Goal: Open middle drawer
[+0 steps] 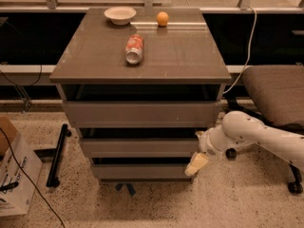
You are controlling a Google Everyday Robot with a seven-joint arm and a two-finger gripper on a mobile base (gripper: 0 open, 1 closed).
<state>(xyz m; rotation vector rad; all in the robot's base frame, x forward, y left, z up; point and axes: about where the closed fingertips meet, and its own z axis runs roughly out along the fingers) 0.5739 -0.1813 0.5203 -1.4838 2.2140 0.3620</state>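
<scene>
The bench (175,56) fills the middle of the room as I look at it: a grey-brown cabinet with a flat top and three drawers stacked below. To its right stands a padded chair (278,94), partly out of view. The robot's white arm (266,134) reaches in low from under that chair toward the bench's right side. The top drawer (140,113) has the tallest front. Under it, separated by a dark gap, lies the middle drawer (140,147), wide, shallow and handleless, and it looks pushed in. The lowest drawer (140,171) sits just above the speckled floor. A cardboard box (16,175) stands at the lower left, and a black bar (58,153) lies on the floor beside the bench. The gripper (195,165) hangs at the right end of the drawer fronts, its cream tip pointing down beside the lowest drawer's upper right corner, just below the middle drawer; the jaws stand open. On the bench top rest a white bowl (120,15) at the back, a can (134,49) on its side, and an orange (162,18).
</scene>
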